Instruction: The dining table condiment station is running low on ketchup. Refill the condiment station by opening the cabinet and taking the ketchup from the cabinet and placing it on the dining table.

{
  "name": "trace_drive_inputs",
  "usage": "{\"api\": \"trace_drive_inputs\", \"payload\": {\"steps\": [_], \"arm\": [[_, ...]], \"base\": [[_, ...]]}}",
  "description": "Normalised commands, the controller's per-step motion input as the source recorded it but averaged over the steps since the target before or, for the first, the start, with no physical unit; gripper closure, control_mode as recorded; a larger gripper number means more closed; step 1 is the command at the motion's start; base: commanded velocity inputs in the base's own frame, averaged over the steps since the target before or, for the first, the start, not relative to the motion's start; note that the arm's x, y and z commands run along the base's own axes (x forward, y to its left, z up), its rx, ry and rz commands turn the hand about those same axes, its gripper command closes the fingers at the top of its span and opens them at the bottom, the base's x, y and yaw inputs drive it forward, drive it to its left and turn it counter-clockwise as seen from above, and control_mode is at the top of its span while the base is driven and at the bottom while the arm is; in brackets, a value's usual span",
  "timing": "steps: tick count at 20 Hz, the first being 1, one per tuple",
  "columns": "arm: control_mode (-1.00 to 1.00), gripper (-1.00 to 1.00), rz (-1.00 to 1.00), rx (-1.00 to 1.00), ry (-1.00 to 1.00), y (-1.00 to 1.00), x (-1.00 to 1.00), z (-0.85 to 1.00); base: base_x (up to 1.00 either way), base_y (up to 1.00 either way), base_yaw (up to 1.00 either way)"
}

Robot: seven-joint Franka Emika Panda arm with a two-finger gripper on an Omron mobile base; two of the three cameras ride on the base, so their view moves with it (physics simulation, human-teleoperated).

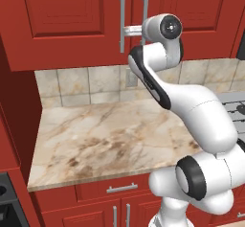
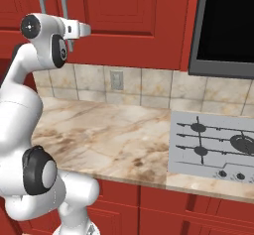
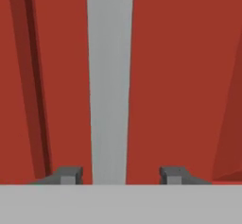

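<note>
The two-finger pincer (image 3: 120, 176) stands partly open astride a long vertical silver bar handle (image 3: 109, 81), one dark tip at seven o'clock and one at five o'clock of the bar, gaps visible on both sides, so nothing is gripped yet. This looks like the door-opening step on the red raised-panel wall cabinet (image 1: 67, 20). Next, probably close and pull outward. The ketchup presumably sits behind the doors. Below lies the marble countertop (image 1: 110, 135).

Red cabinet (image 1: 67, 20) (doors closed)
</note>
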Motion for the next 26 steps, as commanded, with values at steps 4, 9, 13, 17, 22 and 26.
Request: {"api": "trace_drive_inputs", "payload": {"steps": [4,9,13,17,22,26], "arm": [[-1.0,1.0,0.0,0.0,0.0,0.0,0.01,0.0],[-1.0,1.0,0.0,0.0,0.0,0.0,-0.18,0.0],[-1.0,1.0,0.0,0.0,0.04,-0.11,-0.63,0.08],[-1.0,1.0,-0.03,0.0,0.09,-0.18,-0.85,0.19],[-1.0,1.0,-0.05,0.0,0.07,-0.33,-1.0,0.26],[-1.0,1.0,-0.08,0.0,0.06,-0.32,-1.0,0.28]], "base": [[0.0,0.0,0.0],[0.0,0.0,0.0],[0.0,0.0,0.0],[0.0,0.0,0.0],[0.0,0.0,0.0],[0.0,0.0,0.0]]}}
